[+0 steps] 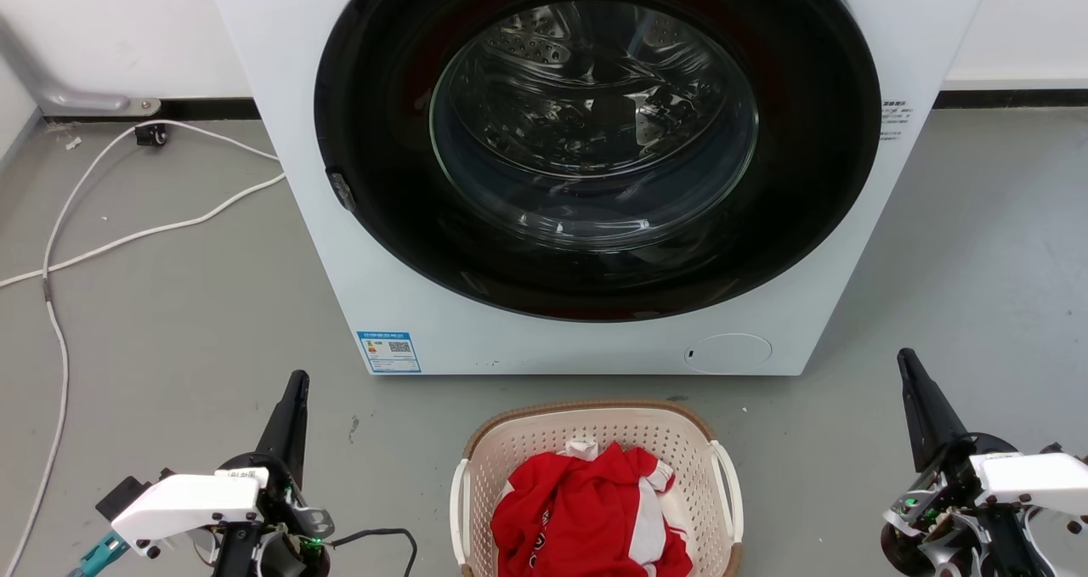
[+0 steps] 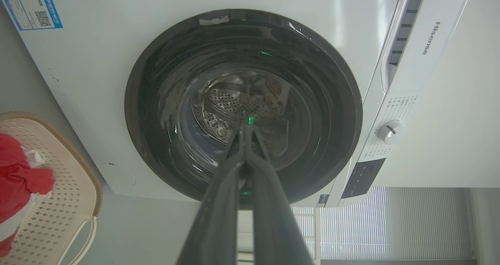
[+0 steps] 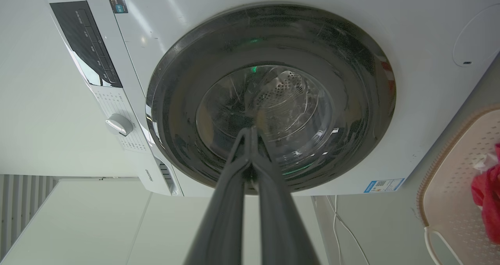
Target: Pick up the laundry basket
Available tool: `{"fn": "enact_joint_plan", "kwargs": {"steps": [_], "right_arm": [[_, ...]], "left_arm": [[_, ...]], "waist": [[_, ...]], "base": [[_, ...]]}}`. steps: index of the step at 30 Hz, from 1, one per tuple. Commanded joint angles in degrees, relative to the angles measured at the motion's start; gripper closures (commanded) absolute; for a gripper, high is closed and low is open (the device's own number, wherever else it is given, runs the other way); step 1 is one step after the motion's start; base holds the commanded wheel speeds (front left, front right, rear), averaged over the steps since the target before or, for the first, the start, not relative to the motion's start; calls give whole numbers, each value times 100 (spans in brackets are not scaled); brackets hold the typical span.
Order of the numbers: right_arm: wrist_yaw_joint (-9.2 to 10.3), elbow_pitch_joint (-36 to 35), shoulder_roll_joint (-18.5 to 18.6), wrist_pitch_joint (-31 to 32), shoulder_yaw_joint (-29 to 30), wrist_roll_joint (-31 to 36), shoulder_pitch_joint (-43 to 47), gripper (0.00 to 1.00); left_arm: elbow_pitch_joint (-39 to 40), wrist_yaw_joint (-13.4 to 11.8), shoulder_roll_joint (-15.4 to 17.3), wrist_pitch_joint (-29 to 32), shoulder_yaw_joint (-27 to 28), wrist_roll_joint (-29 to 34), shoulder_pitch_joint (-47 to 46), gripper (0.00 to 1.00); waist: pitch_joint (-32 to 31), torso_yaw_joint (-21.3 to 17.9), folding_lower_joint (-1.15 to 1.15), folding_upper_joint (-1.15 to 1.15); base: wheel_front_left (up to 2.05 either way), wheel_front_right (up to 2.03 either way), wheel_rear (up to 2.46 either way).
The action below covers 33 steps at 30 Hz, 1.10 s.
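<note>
In the head view the laundry basket (image 1: 586,410) sat on the floor (image 1: 170,322) before the washer (image 1: 552,347), between the left end effector (image 1: 298,379) and right end effector (image 1: 904,356). Left wrist view — fingers (image 2: 222,202) pressed together, empty. Right wrist view — likewise closed and empty.

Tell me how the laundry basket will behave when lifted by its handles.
The laundry basket looks like thin perforated plastic: probably light and fairly stiff, though its walls may flex. The red garment inside is loose cloth, likely adding little weight but able to shift. With white handles on both sides, an uneven lift could tip it.
</note>
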<state>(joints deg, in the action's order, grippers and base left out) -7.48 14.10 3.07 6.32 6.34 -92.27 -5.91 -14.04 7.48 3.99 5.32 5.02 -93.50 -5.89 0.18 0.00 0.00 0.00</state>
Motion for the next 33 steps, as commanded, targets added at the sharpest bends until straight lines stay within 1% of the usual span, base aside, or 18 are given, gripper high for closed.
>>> {"fn": "enact_joint_plan", "kwargs": {"steps": [1, 33], "right_arm": [[-2, 9, -9, 12, 7, 5, -68, 100], [-2, 9, -16, 22, 15, 16, -69, 100]], "left_arm": [[-9, 2, -6, 13, 20, 30, -48, 100], [-11, 2, -39, 55, 69, 69, -55, 100]], "waist": [[0, 0, 0, 0], [0, 0, 0, 0]], "base": [[0, 0, 0], [0, 0, 0]]}}
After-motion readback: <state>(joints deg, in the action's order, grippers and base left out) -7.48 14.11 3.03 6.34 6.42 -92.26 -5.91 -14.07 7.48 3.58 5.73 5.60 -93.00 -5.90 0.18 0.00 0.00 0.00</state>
